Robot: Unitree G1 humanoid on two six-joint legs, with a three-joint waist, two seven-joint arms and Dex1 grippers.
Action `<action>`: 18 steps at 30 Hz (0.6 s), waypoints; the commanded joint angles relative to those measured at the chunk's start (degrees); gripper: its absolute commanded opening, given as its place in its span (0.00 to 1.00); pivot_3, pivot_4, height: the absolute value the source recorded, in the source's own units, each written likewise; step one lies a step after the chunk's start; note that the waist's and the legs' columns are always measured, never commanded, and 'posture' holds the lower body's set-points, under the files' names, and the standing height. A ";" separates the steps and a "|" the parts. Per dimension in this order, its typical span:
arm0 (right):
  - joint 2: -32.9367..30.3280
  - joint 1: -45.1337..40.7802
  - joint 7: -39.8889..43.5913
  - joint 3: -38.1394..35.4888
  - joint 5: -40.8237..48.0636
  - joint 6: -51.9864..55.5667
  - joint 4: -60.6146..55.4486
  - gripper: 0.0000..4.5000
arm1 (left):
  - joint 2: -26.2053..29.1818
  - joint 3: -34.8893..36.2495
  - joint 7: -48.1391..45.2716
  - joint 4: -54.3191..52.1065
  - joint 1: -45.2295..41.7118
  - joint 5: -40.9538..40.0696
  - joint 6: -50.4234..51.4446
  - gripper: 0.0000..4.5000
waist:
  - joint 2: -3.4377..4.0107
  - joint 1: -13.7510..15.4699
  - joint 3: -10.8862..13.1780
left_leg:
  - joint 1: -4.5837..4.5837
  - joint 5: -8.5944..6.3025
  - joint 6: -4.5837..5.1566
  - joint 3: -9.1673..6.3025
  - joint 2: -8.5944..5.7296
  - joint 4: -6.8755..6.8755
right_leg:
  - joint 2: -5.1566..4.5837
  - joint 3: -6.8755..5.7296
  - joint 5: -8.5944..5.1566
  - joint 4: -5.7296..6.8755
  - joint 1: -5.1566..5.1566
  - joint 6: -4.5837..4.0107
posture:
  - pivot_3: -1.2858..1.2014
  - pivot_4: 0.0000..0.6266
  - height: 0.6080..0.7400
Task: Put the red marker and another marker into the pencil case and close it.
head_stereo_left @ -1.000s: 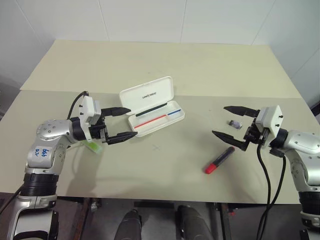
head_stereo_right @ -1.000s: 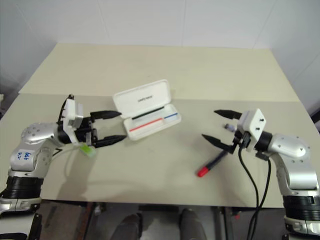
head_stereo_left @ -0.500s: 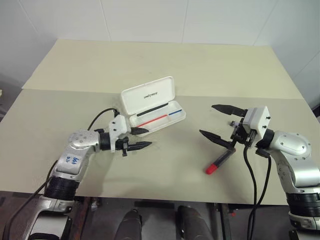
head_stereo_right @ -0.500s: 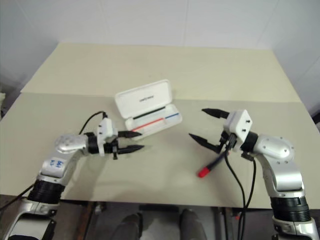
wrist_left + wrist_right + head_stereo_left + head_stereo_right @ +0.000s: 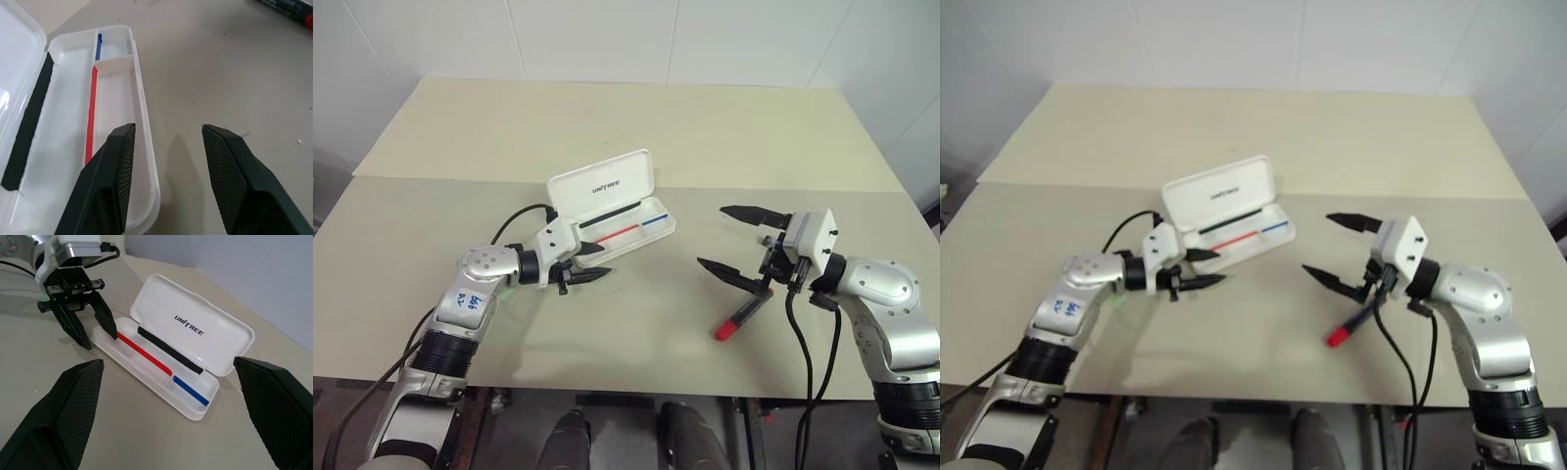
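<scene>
The pencil case (image 5: 603, 183) lies open on the table, its "UNITREE" lid upright, with thin red, blue and black lines in the tray (image 5: 141, 93). My left gripper (image 5: 604, 261) is open and empty at the case's near left end. One finger is over the tray and the other over the table. The red marker (image 5: 740, 316) lies on the table to the right, its upper end under my right gripper (image 5: 712, 235), which hangs wide open and empty above it. A sliver of light green, the other marker (image 5: 44, 297), shows behind the left gripper.
A seam (image 5: 431, 177) crosses the beige tabletop behind the case. The table's front edge (image 5: 636, 396) runs close under both arms. A black cable (image 5: 514, 220) loops over the left wrist. A bare stretch of table lies between the case and the red marker.
The left gripper has swung right and down from above the green marker to the case's near end, and its fingers have narrowed. The right gripper has drifted slightly left.
</scene>
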 commanded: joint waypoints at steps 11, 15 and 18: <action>-0.46 -1.32 -2.48 -1.62 1.69 0.90 -4.36 1.00 | 0.28 -1.84 0.01 4.05 -3.31 2.47 7.78 0.49 | 0.00 -0.08 -0.01 | 0.05 0.01 0.00 0.00 0.00 0.02 | 0.01 0.00 0.00 0.08 0.00 0.00 | 0.52 0.24 1.00; -0.45 -1.54 -2.60 -1.59 1.59 0.66 -4.07 1.00 | 0.26 -2.37 -0.84 4.86 -4.40 2.61 7.79 0.29 | 0.00 -0.08 -0.01 | 0.05 0.01 -0.01 0.00 0.00 0.01 | 0.01 0.00 0.00 0.08 0.00 0.00 | 0.52 0.24 1.00; -0.36 -1.69 -2.72 -1.50 1.56 0.51 -4.00 1.00 | 0.44 -3.13 -2.49 5.09 -5.65 2.48 8.27 0.07 | 0.00 -0.02 0.00 | 0.04 0.01 -0.01 0.00 0.00 0.01 | 0.00 0.00 0.00 0.07 0.00 0.00 | 0.52 0.24 1.00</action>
